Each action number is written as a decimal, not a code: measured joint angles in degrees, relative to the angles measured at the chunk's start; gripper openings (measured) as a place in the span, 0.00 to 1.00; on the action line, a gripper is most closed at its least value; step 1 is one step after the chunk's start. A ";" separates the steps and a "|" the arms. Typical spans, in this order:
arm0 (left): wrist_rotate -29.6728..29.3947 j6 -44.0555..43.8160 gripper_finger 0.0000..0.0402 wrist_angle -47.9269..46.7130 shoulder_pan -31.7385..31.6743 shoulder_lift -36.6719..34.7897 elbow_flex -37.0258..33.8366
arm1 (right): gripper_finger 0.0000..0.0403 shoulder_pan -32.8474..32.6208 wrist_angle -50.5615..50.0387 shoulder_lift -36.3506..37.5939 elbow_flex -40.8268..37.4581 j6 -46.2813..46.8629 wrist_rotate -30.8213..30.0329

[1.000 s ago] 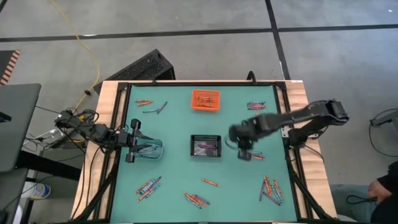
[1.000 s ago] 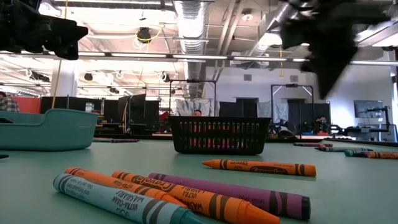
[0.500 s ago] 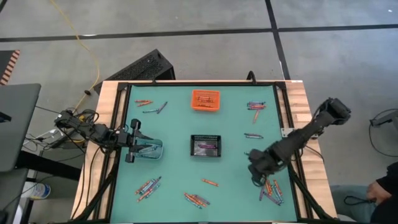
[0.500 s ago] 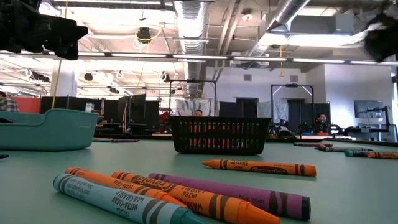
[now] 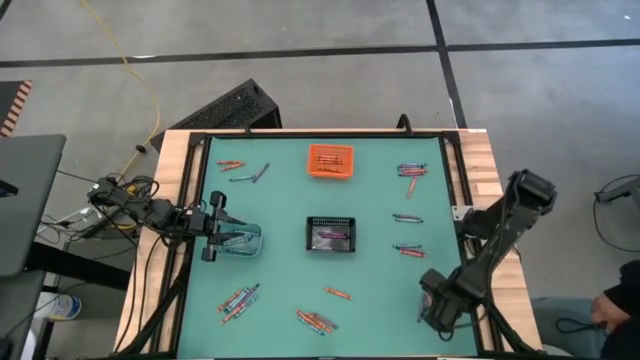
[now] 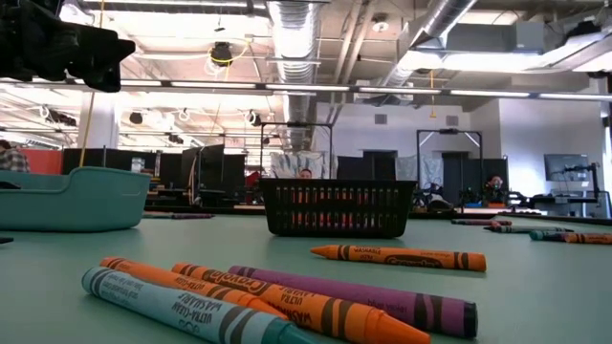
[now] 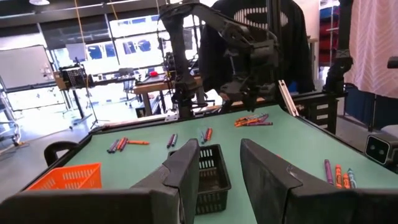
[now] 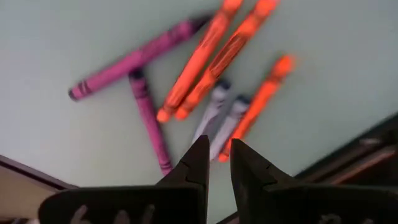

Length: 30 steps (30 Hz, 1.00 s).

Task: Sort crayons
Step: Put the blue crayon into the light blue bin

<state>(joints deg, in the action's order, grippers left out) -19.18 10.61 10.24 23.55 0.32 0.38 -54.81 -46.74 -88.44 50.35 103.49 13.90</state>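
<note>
Crayons lie in small groups on the green table: at the far right (image 5: 412, 170), the right middle (image 5: 408, 250), the near middle (image 5: 316, 321) and the near left (image 5: 238, 298). My right gripper (image 5: 437, 308) hangs over a near-right pile, pointing steeply down. Its fingers (image 8: 219, 152) stand a narrow gap apart with nothing between them. Under them lie purple (image 8: 134, 59), orange (image 8: 199, 62) and grey (image 8: 214, 115) crayons. My left gripper (image 5: 213, 238) waits at the left over a teal bin (image 5: 242, 240), open (image 7: 219, 168) and touching nothing.
An orange bin (image 5: 331, 160) stands at the far middle and a black mesh bin (image 5: 332, 234) in the centre, both holding crayons. The table's dark rim (image 8: 348, 165) runs close by the near-right pile. A person's sleeve shows off the table at the lower right (image 5: 620, 295).
My right gripper has swung from beside the black bin toward the table's near right corner, sinking as it went and rolling its wrist. It has left the low view and now hangs over the near-right crayon pile. No crayon has moved.
</note>
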 joint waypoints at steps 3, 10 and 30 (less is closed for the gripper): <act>-0.02 -0.02 0.26 0.00 -0.01 0.02 -0.01 | 0.15 -0.65 3.43 -2.12 -0.02 -0.27 1.34; -0.13 0.01 0.26 0.03 -0.02 0.02 0.00 | 0.15 -0.69 5.57 -3.85 -0.02 -0.40 1.30; -0.13 -0.66 0.26 0.15 -0.02 0.01 0.00 | 0.13 -0.61 5.44 -6.06 0.08 -0.45 1.87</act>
<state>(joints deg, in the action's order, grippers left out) -19.31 9.96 10.39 23.53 0.33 0.38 -55.42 -41.30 -94.50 50.43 103.03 15.77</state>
